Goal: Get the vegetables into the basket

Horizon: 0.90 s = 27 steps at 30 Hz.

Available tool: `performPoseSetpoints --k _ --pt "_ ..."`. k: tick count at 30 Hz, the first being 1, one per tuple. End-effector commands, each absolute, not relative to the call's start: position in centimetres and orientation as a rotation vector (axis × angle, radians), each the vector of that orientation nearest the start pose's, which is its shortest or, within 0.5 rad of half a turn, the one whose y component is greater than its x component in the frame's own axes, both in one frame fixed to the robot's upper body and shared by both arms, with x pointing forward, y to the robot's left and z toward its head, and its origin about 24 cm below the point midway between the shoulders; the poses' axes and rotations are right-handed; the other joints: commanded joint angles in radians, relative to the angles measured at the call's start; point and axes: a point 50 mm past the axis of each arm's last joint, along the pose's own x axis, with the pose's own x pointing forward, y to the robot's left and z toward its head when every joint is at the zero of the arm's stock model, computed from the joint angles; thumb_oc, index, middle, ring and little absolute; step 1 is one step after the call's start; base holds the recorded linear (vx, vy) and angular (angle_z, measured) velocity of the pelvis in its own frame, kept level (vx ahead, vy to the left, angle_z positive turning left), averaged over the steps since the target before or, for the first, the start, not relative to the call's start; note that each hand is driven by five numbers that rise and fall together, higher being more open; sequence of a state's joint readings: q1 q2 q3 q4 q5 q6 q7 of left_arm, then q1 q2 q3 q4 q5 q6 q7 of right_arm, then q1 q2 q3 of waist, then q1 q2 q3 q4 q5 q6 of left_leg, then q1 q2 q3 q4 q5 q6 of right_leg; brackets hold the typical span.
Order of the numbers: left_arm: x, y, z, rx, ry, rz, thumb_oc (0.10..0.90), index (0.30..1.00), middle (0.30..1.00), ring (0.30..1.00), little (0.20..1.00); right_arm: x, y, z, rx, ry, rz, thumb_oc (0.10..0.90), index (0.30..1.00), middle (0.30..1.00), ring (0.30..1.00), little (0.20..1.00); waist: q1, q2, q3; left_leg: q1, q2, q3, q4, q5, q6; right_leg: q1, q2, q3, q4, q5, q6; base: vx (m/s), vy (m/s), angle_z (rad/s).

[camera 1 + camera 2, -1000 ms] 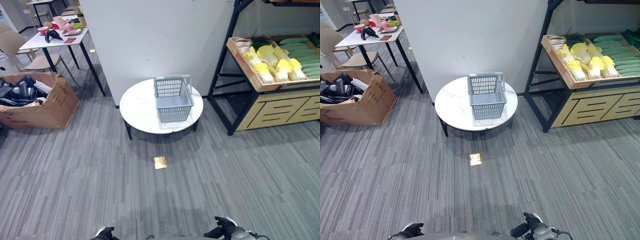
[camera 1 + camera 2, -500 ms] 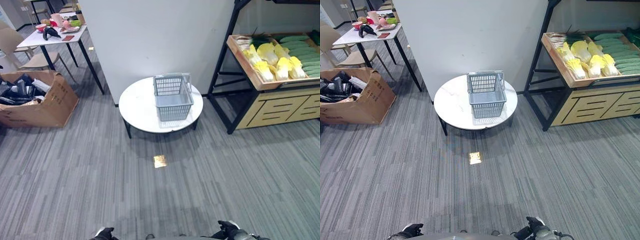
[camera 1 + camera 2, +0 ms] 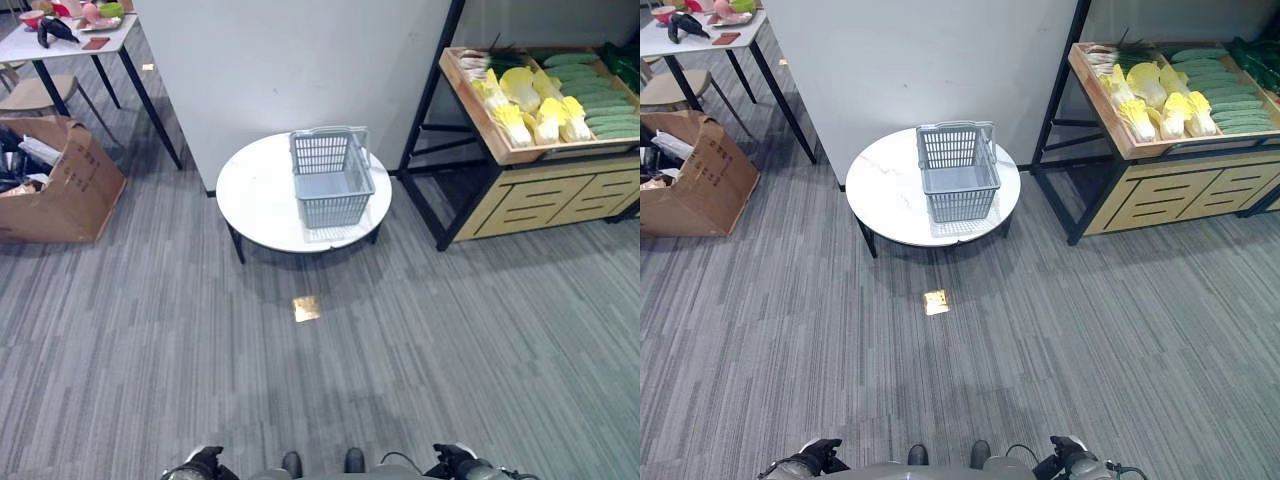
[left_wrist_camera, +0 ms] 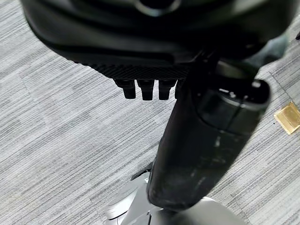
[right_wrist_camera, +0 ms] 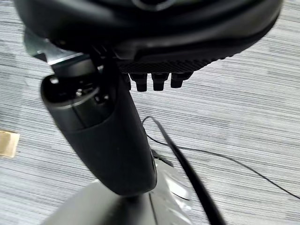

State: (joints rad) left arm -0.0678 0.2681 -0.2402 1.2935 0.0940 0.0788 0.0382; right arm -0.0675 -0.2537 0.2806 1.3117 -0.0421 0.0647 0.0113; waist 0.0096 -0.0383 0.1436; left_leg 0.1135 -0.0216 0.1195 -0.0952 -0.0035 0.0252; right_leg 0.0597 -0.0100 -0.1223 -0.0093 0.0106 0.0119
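An empty grey plastic basket (image 3: pixel 332 180) with its handle folded back stands on a round white table (image 3: pixel 255 195) ahead of me. The vegetables lie on a wooden shelf tray at the far right: yellow-white cabbages (image 3: pixel 530 105) and green cucumbers (image 3: pixel 600 100). My left hand (image 3: pixel 200 462) hangs low at the bottom edge, far from the table. My right hand (image 3: pixel 455 462) hangs the same way on the other side. In the left wrist view the left hand (image 4: pixel 140 28) is relaxed and holds nothing, with grey carpet below it. The right hand (image 5: pixel 154 28) is also relaxed over carpet and holds nothing.
A black-framed rack with a wooden base (image 3: pixel 520 190) carries the vegetable tray, right of the table. A cardboard box (image 3: pixel 60 185) sits at the left, and a white desk (image 3: pixel 70 35) with small items behind it. A brass floor plate (image 3: pixel 306 308) lies in the carpet.
The whole picture has shifted, so the camera has moved; the basket, table and shelf stand as before. Both hands stay low at the bottom edge.
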Motion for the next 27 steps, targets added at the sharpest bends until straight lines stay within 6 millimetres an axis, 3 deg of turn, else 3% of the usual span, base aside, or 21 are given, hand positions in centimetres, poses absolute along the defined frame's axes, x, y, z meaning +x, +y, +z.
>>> performPoseSetpoints --k 1,3,4,5,6,9,10,11,13,16,18,22,27 --pt "10.6 24.3 -15.8 0.483 1.304 -0.030 0.900 1.000 1.000 1.000 1.000 11.0 -24.4 -15.7 -0.490 1.301 0.085 0.900 1.000 1.000 1.000 1.000 0.020 0.033 0.030 0.042 -0.049 0.055 0.008 -0.120 0.064 -0.079 -0.052 -0.079 0.275 -0.073 0.123 0.06 0.163 -0.13" --pt "10.6 24.3 -15.8 0.483 1.304 -0.030 0.900 1.000 1.000 1.000 1.000 11.0 -24.4 -15.7 -0.490 1.301 0.085 0.900 1.000 1.000 1.000 1.000 0.020 0.031 0.028 0.040 -0.051 0.055 0.008 -0.120 0.064 -0.084 -0.054 -0.079 0.282 -0.076 0.123 0.03 0.107 -0.03" --pt "10.6 24.5 -15.8 0.483 1.306 -0.022 0.900 1.000 1.000 1.000 1.000 11.1 -24.2 -15.7 -0.468 1.293 0.070 0.900 1.000 1.000 1.000 1.000 0.018 0.028 0.041 0.049 -0.056 0.059 0.008 -0.125 0.070 -0.136 -0.083 -0.099 0.403 -0.036 0.139 0.02 0.101 -0.07" --pt "10.6 24.5 -15.7 0.483 1.306 -0.022 0.900 1.000 1.000 1.000 1.000 11.1 -24.2 -15.7 -0.467 1.293 0.070 0.900 1.000 1.000 1.000 1.000 0.018 0.028 0.041 0.049 -0.056 0.059 0.008 -0.125 0.070 -0.137 -0.083 -0.098 0.404 -0.036 0.139 0.07 0.195 0.02" --pt "10.4 24.7 -15.7 0.482 1.311 -0.018 0.900 1.000 1.000 1.000 1.000 11.3 -24.2 -15.6 -0.441 1.276 0.050 0.900 1.000 1.000 1.000 1.000 0.016 0.027 0.051 0.066 -0.059 0.064 0.008 -0.135 0.072 -0.168 -0.107 -0.121 0.479 -0.014 0.145 0.05 0.095 0.03" --pt "10.3 24.9 -15.7 0.474 1.316 -0.008 0.900 1.000 1.000 1.000 1.000 11.3 -24.1 -15.6 -0.431 1.268 0.047 0.900 1.000 1.000 1.000 1.000 0.024 0.028 0.055 0.079 -0.059 0.073 0.008 -0.141 0.073 -0.189 -0.116 -0.139 0.463 0.016 0.145 0.08 0.116 0.04" --pt "10.3 25.0 -15.7 0.476 1.319 -0.008 0.900 1.000 1.000 1.000 1.000 11.3 -24.2 -15.6 -0.431 1.270 0.045 0.900 1.000 1.000 1.000 1.000 0.032 0.037 0.057 0.076 -0.050 0.073 0.008 -0.135 0.072 -0.200 -0.106 -0.138 0.377 0.034 0.138 0.03 0.032 0.01" --pt "10.3 25.0 -15.7 0.476 1.319 -0.008 0.900 1.000 1.000 1.000 1.000 11.3 -24.2 -15.6 -0.431 1.270 0.045 0.900 1.000 1.000 1.000 1.000 0.032 0.037 0.057 0.076 -0.049 0.073 0.008 -0.135 0.072 -0.199 -0.105 -0.139 0.376 0.034 0.138 0.06 0.034 0.09" --pt "10.3 24.9 -15.7 0.486 1.319 -0.016 0.900 1.000 1.000 1.000 1.000 11.2 -24.1 -15.6 -0.421 1.269 0.036 0.900 1.000 1.000 1.000 1.000 0.034 0.048 0.067 0.070 -0.042 0.064 0.008 -0.120 0.065 -0.205 -0.056 -0.056 0.155 0.086 0.142 0.06 -0.010 0.18" --pt "10.5 24.9 -15.7 0.491 1.310 -0.014 0.900 1.000 1.000 1.000 1.000 11.1 -23.8 -15.7 -0.410 1.265 0.041 0.900 1.000 1.000 1.000 1.000 0.034 0.044 0.068 0.071 -0.046 0.063 0.008 -0.121 0.057 -0.217 -0.035 0.034 0.001 0.150 0.158 0.09 -0.027 0.19" --pt "10.1 24.8 -15.8 0.489 1.318 -0.015 0.900 1.000 1.000 1.000 1.000 10.8 -23.7 -15.9 -0.408 1.274 0.047 0.900 1.000 1.000 1.000 1.000 0.035 0.036 0.066 0.087 -0.050 0.065 0.008 -0.131 0.049 -0.212 -0.038 0.017 -0.078 0.161 0.172 0.20 -0.067 0.27" --pt "9.1 24.8 -16.0 0.475 1.353 -0.014 0.900 1.000 1.000 1.000 1.000 9.9 -23.8 -16.0 -0.432 1.293 0.073 0.900 1.000 1.000 1.000 1.000 0.033 0.027 0.044 0.145 -0.061 0.056 0.008 -0.152 0.034 -0.193 -0.022 -0.025 -0.078 0.129 0.178 0.39 -0.128 0.13" --pt "9.1 23.9 -16.3 0.483 1.355 -0.056 0.900 1.000 1.000 1.000 1.000 8.5 -24.7 -16.1 -0.388 1.330 0.014 0.900 1.000 1.000 1.000 1.000 -0.014 0.063 0.010 0.185 -0.019 0.001 0.027 -0.137 -0.004 -0.168 0.024 0.026 -0.058 0.100 0.130 0.39 -0.176 0.60"
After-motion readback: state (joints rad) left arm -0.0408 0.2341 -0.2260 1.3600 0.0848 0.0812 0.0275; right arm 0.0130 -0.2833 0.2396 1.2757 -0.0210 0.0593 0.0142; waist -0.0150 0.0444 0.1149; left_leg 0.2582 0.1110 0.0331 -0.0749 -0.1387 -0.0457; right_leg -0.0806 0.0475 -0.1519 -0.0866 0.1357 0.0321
